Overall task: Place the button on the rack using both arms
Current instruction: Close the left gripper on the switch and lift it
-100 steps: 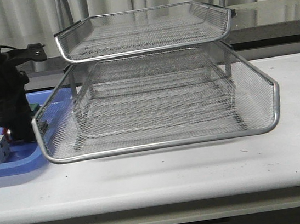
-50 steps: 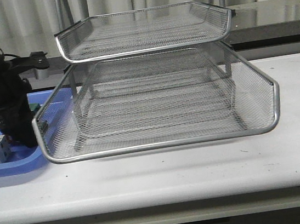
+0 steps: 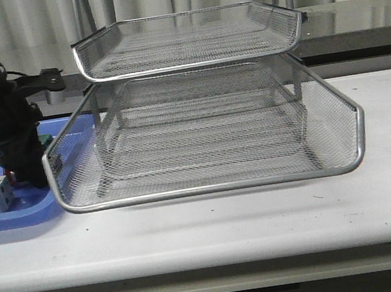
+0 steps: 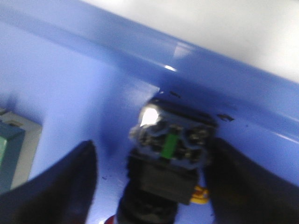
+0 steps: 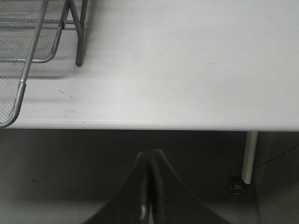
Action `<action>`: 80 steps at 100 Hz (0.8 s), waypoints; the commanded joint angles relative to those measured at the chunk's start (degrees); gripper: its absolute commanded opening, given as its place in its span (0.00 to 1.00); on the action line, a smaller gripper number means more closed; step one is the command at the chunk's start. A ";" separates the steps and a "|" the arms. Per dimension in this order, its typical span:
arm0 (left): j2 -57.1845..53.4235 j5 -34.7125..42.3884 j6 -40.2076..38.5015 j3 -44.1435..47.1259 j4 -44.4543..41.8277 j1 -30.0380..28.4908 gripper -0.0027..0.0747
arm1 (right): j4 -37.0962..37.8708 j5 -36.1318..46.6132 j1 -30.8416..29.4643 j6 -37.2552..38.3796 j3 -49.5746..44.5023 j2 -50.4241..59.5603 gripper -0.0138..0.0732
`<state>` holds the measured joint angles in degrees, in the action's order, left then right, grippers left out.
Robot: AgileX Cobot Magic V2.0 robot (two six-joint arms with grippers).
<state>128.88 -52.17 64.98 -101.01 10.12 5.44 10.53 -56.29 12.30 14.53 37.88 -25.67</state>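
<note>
Nearest, the right gripper [image 5: 148, 186] hangs above table height, out past the front edge, fingers pressed together, holding nothing.

At the table's left end, the left gripper [image 4: 149, 179] is down in the blue tray [image 4: 70, 79], close to the tray's wall, jaws spread w/ the button [image 4: 170, 158] between them; one finger looks near the body, contact not sure.

Advice: centre on the black body, close firmly, lift straight up, so the button does not twist.

Behind, the rack [image 3: 200, 127] waits, nothing seen in it.
</note>
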 commanded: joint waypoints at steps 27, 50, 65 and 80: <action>-3.36 -0.73 -0.09 -2.96 1.06 0.16 0.05 | 1.49 2.96 -0.17 -0.14 2.01 -0.43 0.03; -3.48 -12.53 -3.20 -12.79 1.06 0.16 0.01 | 1.49 2.96 -0.17 -0.14 2.01 -0.43 0.03; -3.60 -20.41 -5.59 -20.24 1.06 0.16 0.01 | 1.49 2.96 -0.17 -0.14 2.01 -0.43 0.03; -5.67 -20.41 -10.85 -24.41 1.06 0.16 0.01 | 1.49 2.88 -0.17 -0.14 2.01 -0.43 0.03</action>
<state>128.84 -70.08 56.91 -122.08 10.12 5.44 10.53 -56.38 12.30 14.53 37.88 -25.67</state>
